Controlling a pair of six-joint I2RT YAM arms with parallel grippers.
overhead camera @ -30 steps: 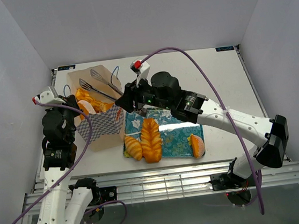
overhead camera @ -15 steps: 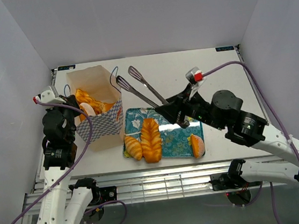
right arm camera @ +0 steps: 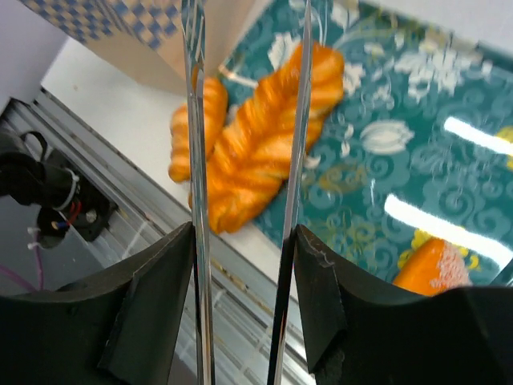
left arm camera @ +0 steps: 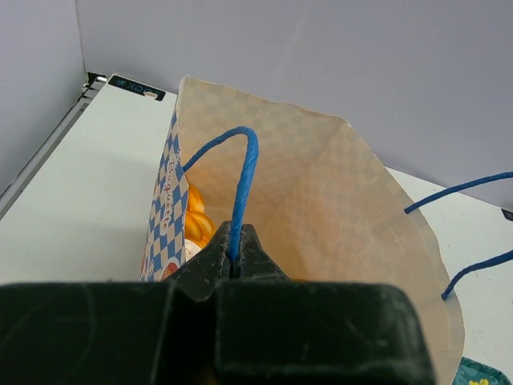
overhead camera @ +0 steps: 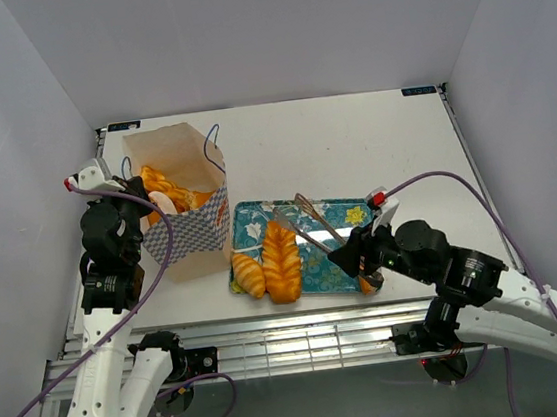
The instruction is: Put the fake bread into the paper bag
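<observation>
The paper bag (overhead camera: 189, 231) stands upright at the left with several fake bread pieces (overhead camera: 164, 191) inside. My left gripper (overhead camera: 139, 200) is shut on its blue cord handle (left arm camera: 241, 180); the left wrist view shows the bag's open mouth (left arm camera: 337, 208) and bread inside (left arm camera: 197, 221). My right gripper (overhead camera: 351, 258) holds metal tongs (overhead camera: 306, 220), whose empty open tips hang low over the tray. A braided loaf (overhead camera: 281, 258) and a croissant (overhead camera: 248, 273) lie at the tray's left end. The right wrist view shows the tong arms (right arm camera: 298, 160) over the loaf (right arm camera: 264, 152) and croissant (right arm camera: 213, 104).
The teal floral tray (overhead camera: 337, 262) lies to the right of the bag, and a sugared orange piece (overhead camera: 368, 272) rests at its right near edge, beside my right gripper. The table's metal front rail (right arm camera: 120, 216) runs just below the loaf.
My right arm has swung away from the bag's mouth, back to the right and down. The tongs now point low over the tray. My left gripper has kept its hold on the handle.
</observation>
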